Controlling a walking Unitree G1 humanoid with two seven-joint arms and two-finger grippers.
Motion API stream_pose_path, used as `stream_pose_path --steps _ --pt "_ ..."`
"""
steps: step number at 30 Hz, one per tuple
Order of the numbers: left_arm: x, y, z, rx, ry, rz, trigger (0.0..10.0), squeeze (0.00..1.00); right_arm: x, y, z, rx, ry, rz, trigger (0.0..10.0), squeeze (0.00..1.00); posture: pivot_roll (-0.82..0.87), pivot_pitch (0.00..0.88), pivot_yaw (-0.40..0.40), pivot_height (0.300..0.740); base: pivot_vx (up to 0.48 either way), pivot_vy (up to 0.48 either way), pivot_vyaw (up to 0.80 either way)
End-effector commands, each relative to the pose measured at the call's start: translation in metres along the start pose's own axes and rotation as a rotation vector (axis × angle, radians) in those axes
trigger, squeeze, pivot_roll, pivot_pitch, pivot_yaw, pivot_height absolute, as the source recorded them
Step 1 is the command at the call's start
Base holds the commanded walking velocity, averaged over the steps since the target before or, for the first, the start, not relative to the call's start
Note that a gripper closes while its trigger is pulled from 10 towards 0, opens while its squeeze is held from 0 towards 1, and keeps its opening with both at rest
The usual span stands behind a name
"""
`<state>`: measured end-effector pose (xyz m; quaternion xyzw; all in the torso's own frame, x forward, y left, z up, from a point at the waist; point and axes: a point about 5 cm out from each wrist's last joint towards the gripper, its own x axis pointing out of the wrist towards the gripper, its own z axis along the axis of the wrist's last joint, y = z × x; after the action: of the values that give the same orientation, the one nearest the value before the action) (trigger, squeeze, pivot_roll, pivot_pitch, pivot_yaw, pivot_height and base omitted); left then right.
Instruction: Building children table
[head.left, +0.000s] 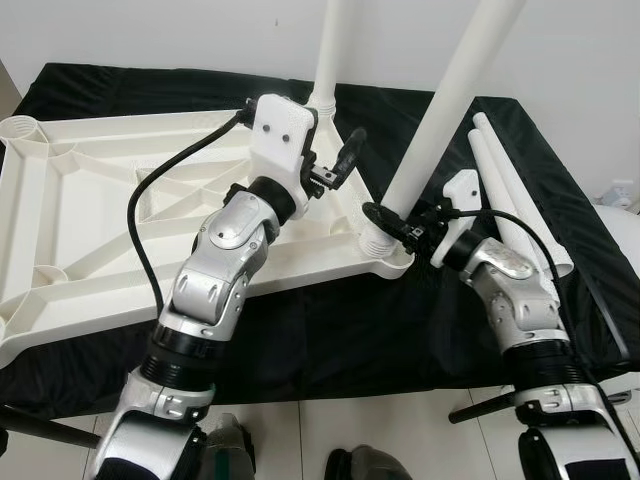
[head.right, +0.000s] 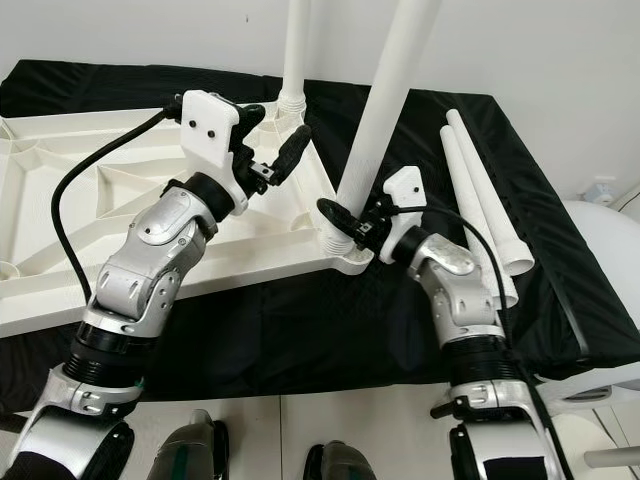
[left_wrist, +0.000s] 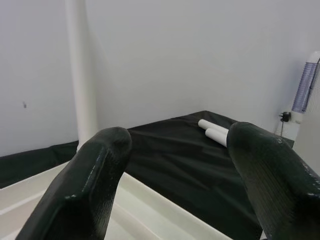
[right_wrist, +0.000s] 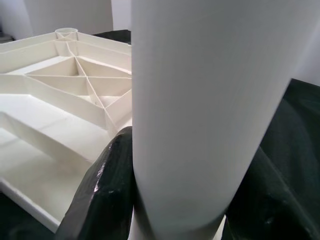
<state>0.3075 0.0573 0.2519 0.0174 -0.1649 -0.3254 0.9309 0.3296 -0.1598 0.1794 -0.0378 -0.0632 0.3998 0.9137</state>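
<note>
Right hand (head.left: 400, 222) was clamped low on the stiff, light-looking leg (head.left: 440, 125) at frame center, left hand (head.left: 338, 165) released, so gripping near the socket seemed smartest.

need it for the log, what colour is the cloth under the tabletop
Black; the cloth shows best in the left eye view.

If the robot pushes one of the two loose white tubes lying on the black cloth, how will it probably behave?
The loose tubes are round and smooth, so one would likely roll sideways across the black cloth. They look like rigid, hollow plastic, so probably stiff and light. The glossy surface may slip between the fingers.
</note>
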Motion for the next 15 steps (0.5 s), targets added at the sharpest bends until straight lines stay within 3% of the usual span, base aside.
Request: stream_pose_path --steps 1,5,12,14,15 --pt "-0.005 -0.031 0.005 0.002 -0.005 -0.530 10.0 0.00 -0.004 -0.005 -0.003 -0.015 0.034 0.003 10.0 0.00 0.06 0.056 -0.086 0.740 0.000 0.000 0.00" --pt "-0.011 -0.035 0.009 -0.010 0.011 -0.642 10.0 0.00 -0.007 -0.015 -0.002 -0.024 0.063 0.024 10.0 0.00 0.07 0.052 -0.090 0.740 0.000 0.000 0.00" --pt "-0.007 -0.039 0.022 -0.072 -0.025 -0.699 10.0 0.00 -0.004 -0.020 -0.001 -0.043 0.085 0.037 10.0 0.00 0.07 0.048 -0.097 0.740 0.000 0.000 0.00" --pt "-0.006 -0.041 0.024 -0.074 -0.029 -0.720 10.0 0.04 -0.002 -0.021 -0.001 -0.047 0.086 0.045 10.0 0.00 0.07 0.045 -0.101 0.740 0.000 0.000 0.00" --pt "-0.004 -0.044 0.026 -0.075 -0.035 -0.731 10.0 1.00 -0.001 -0.020 0.000 -0.048 0.087 0.058 10.0 0.00 0.07 0.045 -0.101 0.740 0.000 0.000 0.00"
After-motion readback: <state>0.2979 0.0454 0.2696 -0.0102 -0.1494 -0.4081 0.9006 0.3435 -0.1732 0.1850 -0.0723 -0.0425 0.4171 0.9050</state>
